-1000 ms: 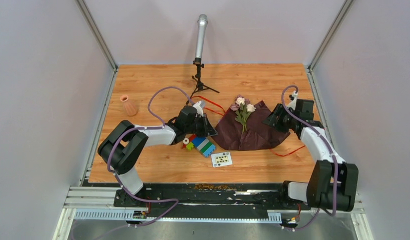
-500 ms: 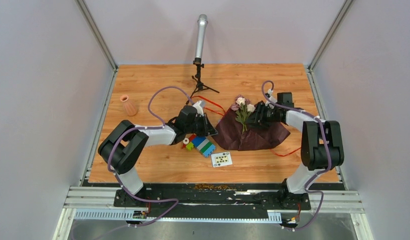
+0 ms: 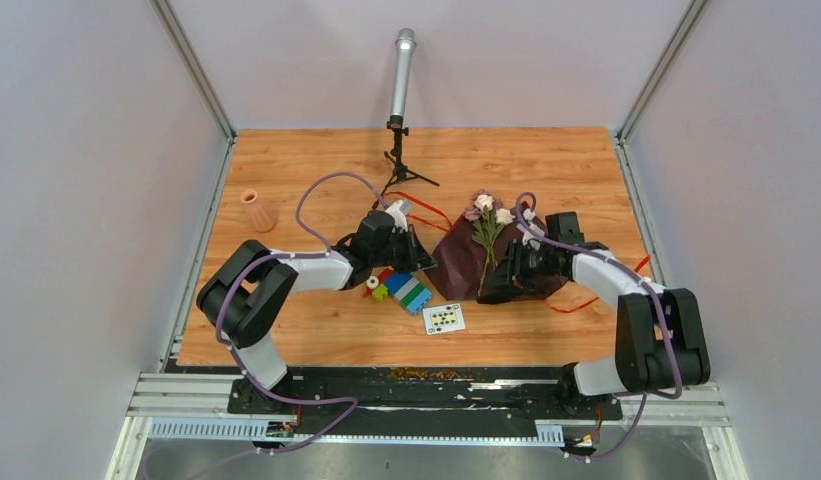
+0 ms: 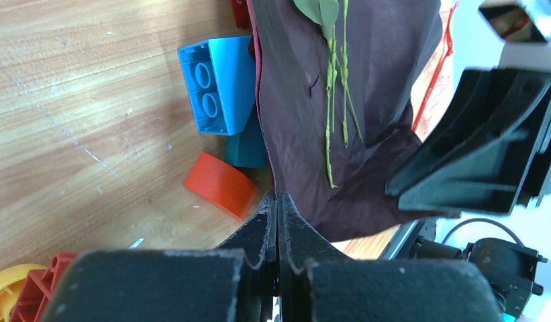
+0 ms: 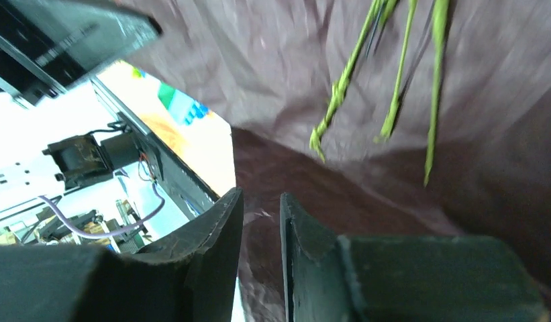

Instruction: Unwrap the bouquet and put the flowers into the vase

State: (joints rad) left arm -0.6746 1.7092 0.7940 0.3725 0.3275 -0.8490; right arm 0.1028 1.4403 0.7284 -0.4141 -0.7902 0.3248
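maroon paper of the bouquet is spread open on the wooden table. the flowers are laid along its middle, heads to the far side and stems toward the arms. the wrap's left edge is pinched by the left gripper, whose jaws are pressed together on the sheet just beside the toy blocks. this hold is judged to be an anchor, so that the paper is not dragged about while the other side is worked. the right gripper is set low at the wrap's near edge, by the stem ends. its jaws are seen narrowly apart with a dark fold of paper in the gap, and a firm nip cannot be confirmed. that placement is judged to serve either for pulling the sheet clear or for reaching the stems. the vase is stood upright well apart at the far left with nothing in it, so the placing is not yet begun.
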